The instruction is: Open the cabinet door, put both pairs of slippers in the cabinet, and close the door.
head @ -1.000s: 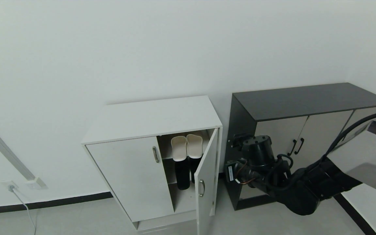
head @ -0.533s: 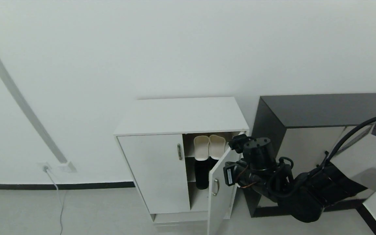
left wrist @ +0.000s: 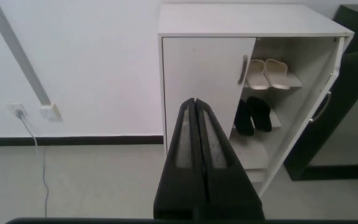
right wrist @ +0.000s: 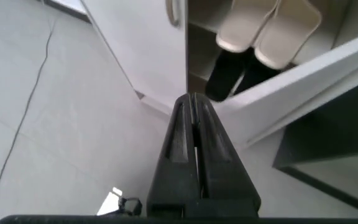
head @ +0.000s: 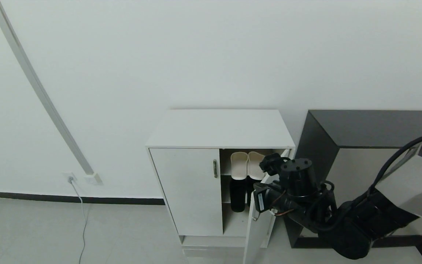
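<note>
Right claw is pressed fully together, empty, its tip just beside the open white cabinet door; left claw likewise closed, empty.

We find the open door partly behind the right arm, its foot cropped. The dark cabinet is cropped too.

The white cabinet is standing with its right door hanging open, cream slippers sitting above black slippers inside.
</note>
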You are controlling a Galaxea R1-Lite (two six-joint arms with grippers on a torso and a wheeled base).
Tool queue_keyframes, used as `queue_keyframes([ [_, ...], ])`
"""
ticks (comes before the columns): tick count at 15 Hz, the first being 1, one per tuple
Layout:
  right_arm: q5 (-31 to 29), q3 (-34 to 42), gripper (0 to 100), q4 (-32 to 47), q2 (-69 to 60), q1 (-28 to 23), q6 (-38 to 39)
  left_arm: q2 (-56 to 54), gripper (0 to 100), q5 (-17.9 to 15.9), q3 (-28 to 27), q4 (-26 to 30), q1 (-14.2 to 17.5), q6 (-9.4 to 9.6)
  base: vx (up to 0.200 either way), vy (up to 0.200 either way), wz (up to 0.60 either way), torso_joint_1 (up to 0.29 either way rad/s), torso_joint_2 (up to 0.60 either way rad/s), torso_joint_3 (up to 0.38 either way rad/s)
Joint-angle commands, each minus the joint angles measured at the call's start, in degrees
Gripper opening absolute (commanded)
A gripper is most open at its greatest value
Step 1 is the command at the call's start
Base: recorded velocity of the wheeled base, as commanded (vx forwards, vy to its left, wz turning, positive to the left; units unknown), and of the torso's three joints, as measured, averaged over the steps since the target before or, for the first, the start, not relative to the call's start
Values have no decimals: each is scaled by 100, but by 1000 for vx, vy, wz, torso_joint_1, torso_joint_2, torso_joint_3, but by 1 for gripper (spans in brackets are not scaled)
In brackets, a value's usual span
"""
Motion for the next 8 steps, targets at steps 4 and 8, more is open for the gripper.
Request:
queue_keyframes([
  [4,8,1091,0,-29,-630,-72,-121,6,0,3,0,0,0,-4,50,0,0,1,1,-1],
  [8,8,1759,0,-258,-569,-81,-218,-2,0,3,0,0,0,-21,200,0,0,-6,0,7],
])
